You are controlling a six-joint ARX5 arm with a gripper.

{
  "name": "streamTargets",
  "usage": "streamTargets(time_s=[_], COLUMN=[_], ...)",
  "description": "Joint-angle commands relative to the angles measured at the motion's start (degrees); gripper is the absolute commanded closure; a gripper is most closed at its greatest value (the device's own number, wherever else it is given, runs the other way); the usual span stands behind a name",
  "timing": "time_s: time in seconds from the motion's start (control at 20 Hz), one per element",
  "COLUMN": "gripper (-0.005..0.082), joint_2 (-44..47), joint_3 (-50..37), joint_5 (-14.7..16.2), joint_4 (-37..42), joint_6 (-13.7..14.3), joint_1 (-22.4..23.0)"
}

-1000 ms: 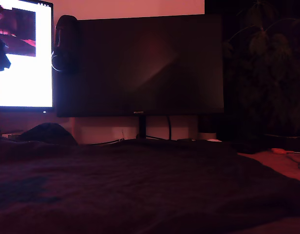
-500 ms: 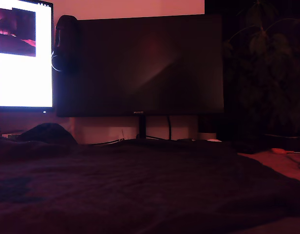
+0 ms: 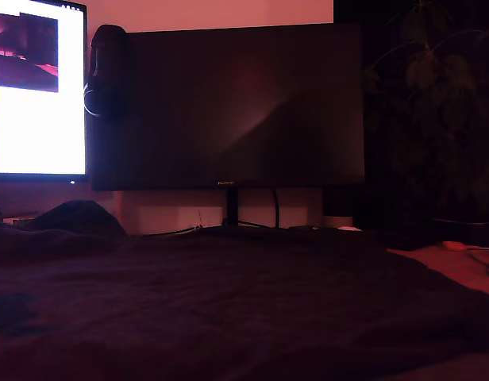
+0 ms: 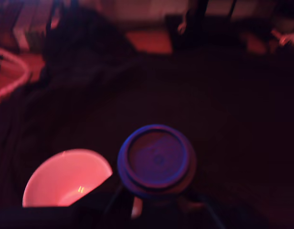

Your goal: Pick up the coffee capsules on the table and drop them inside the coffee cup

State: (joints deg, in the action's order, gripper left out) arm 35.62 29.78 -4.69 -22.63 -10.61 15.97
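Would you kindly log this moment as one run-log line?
claw: shut on coffee capsule | capsule: flat rim toward wrist camera, beside coffee cup opening | cup: looks empty | drop: pending

Cloth: the dark rumpled cloth (image 3: 244, 309) is lying bare in the exterior view.
Back edge: the wide dark monitor (image 3: 229, 103) is walling it off.
Cup: the pale round open-mouthed cup (image 4: 66, 179) is gaping unblocked, with the dark-blue round-rimmed capsule (image 4: 155, 160) held up in the claw.

Dark cloth (image 3: 244, 309) over table: matt, wrinkled, soft-looking. Monitor screen (image 3: 229, 103): glossy, faint reflections. Capsule (image 4: 155, 160): smooth dark-blue rim, slight sheen; flat top looks like foil. Cup (image 4: 66, 179) interior: smooth, glossy, small highlight.
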Motion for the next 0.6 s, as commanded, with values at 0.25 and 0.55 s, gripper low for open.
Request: streamTargets(time_s=[0.25, 0.55], gripper=[0.0592, 0.0592], joint_2=[-0.11, -0.11], joint_3=[-0.87, 3.58], joint_5=[-3.34, -7.1], joint_4=[-6.19, -14.27], joint_6=[-3.17, -4.44], joint_1=[-0.22, -0.22])
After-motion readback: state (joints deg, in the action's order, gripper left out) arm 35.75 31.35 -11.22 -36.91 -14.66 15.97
